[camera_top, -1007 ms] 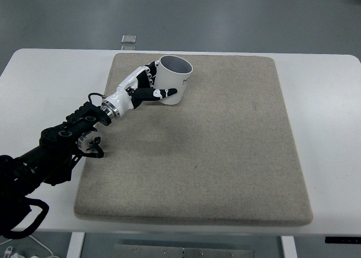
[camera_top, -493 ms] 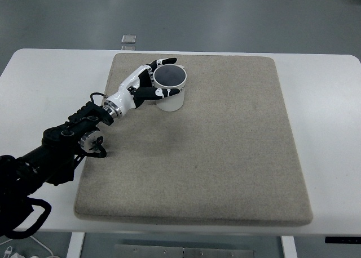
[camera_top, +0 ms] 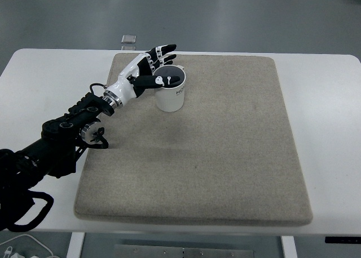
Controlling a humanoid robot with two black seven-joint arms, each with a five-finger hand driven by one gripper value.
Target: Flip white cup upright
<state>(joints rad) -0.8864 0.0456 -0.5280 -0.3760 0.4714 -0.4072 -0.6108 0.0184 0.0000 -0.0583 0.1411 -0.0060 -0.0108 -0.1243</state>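
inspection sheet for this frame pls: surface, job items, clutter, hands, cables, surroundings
Surface: white table with a beige mat covering most of it; mat lies flat.
Job's things: white cup stands upright, mouth up, near the mat's far left corner; dark print on its side, too small to read.
Clutter: small clear square object on the floor beyond the table's far edge.
Grippers: left hand at the cup's rim, fingers spread, thumb over the opening; no closed grasp seen. Right hand not in view.
Cables: thin black wire loops at the left forearm; white cable below the table at bottom left.
Surroundings: grey floor; no person seen.
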